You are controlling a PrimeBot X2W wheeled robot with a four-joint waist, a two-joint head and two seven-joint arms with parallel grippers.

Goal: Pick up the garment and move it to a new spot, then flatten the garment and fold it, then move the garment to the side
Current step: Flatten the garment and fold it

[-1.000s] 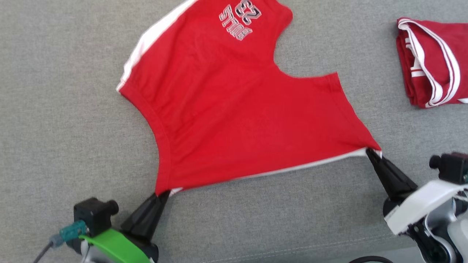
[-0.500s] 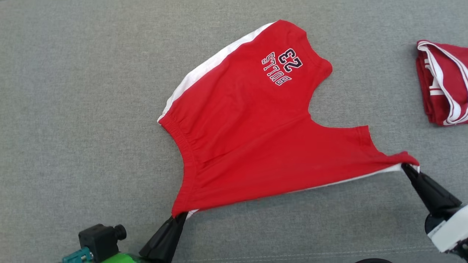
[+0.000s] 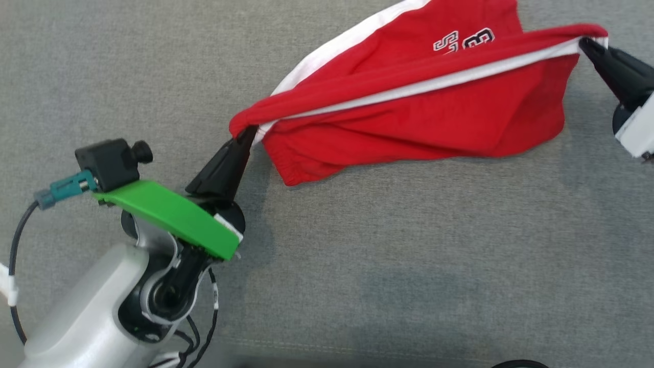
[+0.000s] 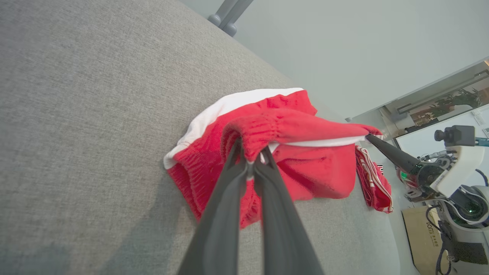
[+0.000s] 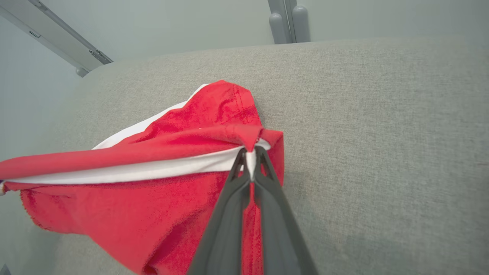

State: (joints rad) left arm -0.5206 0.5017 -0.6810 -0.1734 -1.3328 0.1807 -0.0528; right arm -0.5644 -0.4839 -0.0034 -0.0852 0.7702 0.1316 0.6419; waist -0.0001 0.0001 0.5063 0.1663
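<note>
The garment (image 3: 434, 117) is a pair of red shorts with a white side stripe and dark printed lettering, lying doubled over on the grey fabric surface. My left gripper (image 3: 249, 132) is shut on its waistband corner at the left, and the left wrist view shows the fingertips (image 4: 250, 160) pinching the elastic of the garment (image 4: 298, 160). My right gripper (image 3: 585, 43) is shut on the opposite corner at the upper right; in the right wrist view it (image 5: 250, 152) clamps the white-edged hem of the garment (image 5: 133, 194). The edge held between both grippers is stretched taut above the lower layer.
A second red garment with white stripes (image 4: 372, 183) lies folded beyond the held one, near the right arm (image 4: 439, 172). The grey cushion (image 3: 409, 255) has wide free room in front and to the left. A brown box (image 4: 422, 236) stands off the cushion.
Both grippers have carried the held edge away from me over the rest of the shorts, folding them in half. The head camera has shifted too, so the folded red garment left its view.
</note>
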